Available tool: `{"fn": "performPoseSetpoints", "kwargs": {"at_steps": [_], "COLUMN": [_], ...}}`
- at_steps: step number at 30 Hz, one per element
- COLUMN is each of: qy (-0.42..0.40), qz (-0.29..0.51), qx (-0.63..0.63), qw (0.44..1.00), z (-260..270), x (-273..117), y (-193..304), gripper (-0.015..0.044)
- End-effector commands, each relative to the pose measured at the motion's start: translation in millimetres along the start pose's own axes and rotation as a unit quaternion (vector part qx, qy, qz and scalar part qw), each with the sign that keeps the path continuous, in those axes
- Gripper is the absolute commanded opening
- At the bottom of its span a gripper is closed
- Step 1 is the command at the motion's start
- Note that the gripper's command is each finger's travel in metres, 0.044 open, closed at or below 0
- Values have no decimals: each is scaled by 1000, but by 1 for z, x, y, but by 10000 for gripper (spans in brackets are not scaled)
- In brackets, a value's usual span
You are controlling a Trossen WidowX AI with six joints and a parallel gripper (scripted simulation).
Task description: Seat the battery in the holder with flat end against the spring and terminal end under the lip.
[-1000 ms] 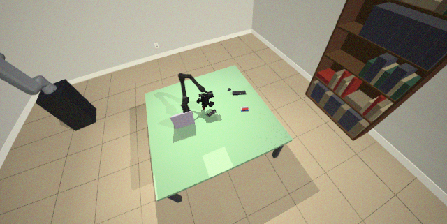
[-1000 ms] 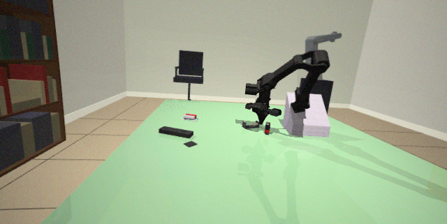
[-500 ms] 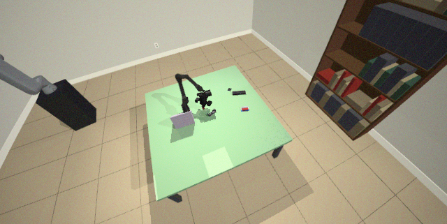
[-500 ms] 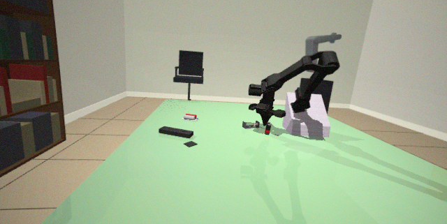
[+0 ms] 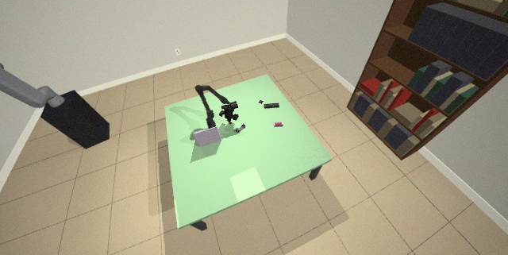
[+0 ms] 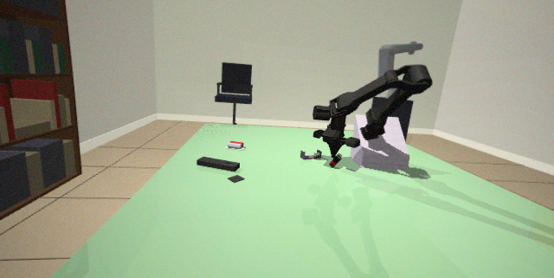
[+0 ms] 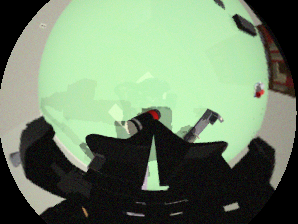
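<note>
1. Battery (image 5: 230, 122) (image 6: 336, 160) (image 7: 142, 121): dark with a red band, leaning at a slant under the fingertips, outside the holder. Not seated. Contact with the fingers: cannot tell.
2. Gripper (image 5: 229, 118) (image 6: 334, 154) (image 7: 153, 121): closed, nothing gripped, pointing down at the battery.
3. Holder (image 5: 240, 128) (image 6: 311, 155) (image 7: 202, 125): grey, raised ends, near the battery and apart from it, unfilled. Spring and lip too small to tell apart.
4. Pale lilac block (image 5: 207, 137) (image 6: 382, 150): slanted face, by the arm's lower end, on the other side of the battery from the holder in the exterior view.
5. Red-and-white cylinder (image 5: 278, 124) (image 6: 235, 145) (image 7: 259, 90): lying down, well apart from the gripper, blue and white bits under it.
6. Black bar (image 5: 271, 106) (image 6: 218, 164) (image 7: 244, 24): lying flat, well apart from the holder.
7. Small dark square (image 5: 260, 102) (image 6: 235, 178) (image 7: 219, 3): flat, near the bar, not touching.
8. Green table (image 5: 262, 152) (image 6: 242, 226) (image 7: 150, 45): under all of these.
9. Black chair (image 6: 236, 79): beyond the table, exterior view.
</note>
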State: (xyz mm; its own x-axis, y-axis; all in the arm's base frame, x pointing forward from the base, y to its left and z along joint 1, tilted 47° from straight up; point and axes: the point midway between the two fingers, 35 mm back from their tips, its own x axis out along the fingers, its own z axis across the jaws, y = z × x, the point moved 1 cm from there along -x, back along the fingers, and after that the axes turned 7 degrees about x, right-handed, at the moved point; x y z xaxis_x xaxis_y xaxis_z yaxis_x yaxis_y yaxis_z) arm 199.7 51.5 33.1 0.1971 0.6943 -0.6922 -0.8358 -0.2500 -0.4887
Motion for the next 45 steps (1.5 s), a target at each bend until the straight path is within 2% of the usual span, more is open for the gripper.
{"fn": "performPoseSetpoints", "kwargs": {"at_steps": [1, 9, 23, 35, 38, 44, 45], "qy": [-5, 0, -4, -7, -5, 1, 2], "qz": [1, 0, 2, 1, 3, 6, 5], "qx": [3, 0, 3, 6, 61, 284, 320], "qw": [1000, 1000, 1000, 1000, 998, 959, 947], "z": [8, 10, 14, 15, 16, 20, 21], "x": [1, -3, -78, -76, -71, -51, -48], "y": [4, 3, 6, 7, 6, 6, 6], "gripper": [0, 0, 0, 0, 79, 236, 242]}}
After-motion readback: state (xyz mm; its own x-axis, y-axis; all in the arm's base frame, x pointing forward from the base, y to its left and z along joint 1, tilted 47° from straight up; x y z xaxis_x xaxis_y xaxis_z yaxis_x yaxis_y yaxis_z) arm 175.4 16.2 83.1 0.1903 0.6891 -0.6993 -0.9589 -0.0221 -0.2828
